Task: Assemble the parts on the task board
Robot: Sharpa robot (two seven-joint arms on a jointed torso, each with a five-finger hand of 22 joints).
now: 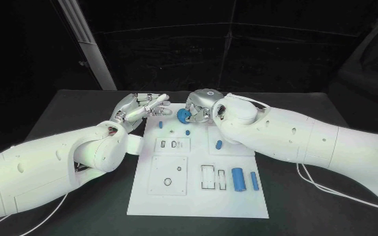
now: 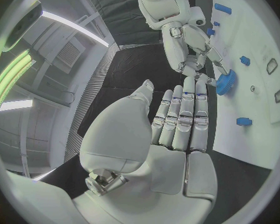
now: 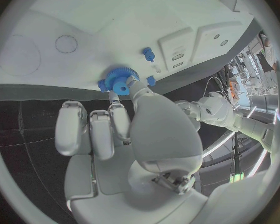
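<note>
Your right hand hides part of the blue gear it pinches; the right wrist view shows its teeth. Your left hand hovers beside, released.

Both arms: glossy white shells, bulbous at the joints, dotted with small dark screw holes. Left arm enters lower left, right arm from the right. Thin white cables trail below each. Left hand and right hand: silver segmented fingers, pale pads, metallic wrist collar.
</note>
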